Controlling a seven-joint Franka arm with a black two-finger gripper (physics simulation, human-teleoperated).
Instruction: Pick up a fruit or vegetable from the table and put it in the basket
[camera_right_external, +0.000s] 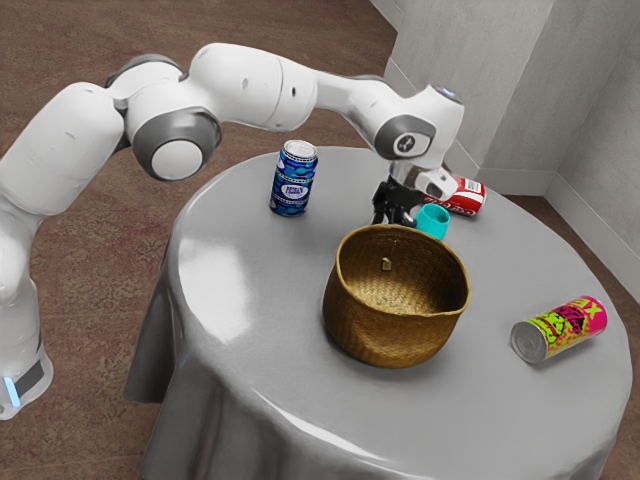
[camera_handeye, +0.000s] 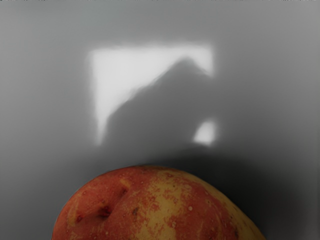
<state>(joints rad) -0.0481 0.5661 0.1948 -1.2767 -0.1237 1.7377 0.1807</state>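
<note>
Low over the table's far side, my black gripper (camera_right_external: 394, 204) is just behind the basket (camera_right_external: 395, 338), its lower end partly hidden by the rim. The woven brown basket stands upright, with a small pale piece on its inner wall. In the wrist view, a red and yellow fruit or vegetable (camera_handeye: 155, 207), perhaps a potato, lies just under my hand at the lower edge. Whether it is held cannot be told.
A teal cup (camera_right_external: 433, 220) stands close beside my gripper, with a red can (camera_right_external: 467, 197) lying behind it. A blue can (camera_right_external: 294, 180) stands upright toward the exterior view's left. A pink and yellow can (camera_right_external: 560, 329) lies toward the right of the grey table (camera_right_external: 240, 330).
</note>
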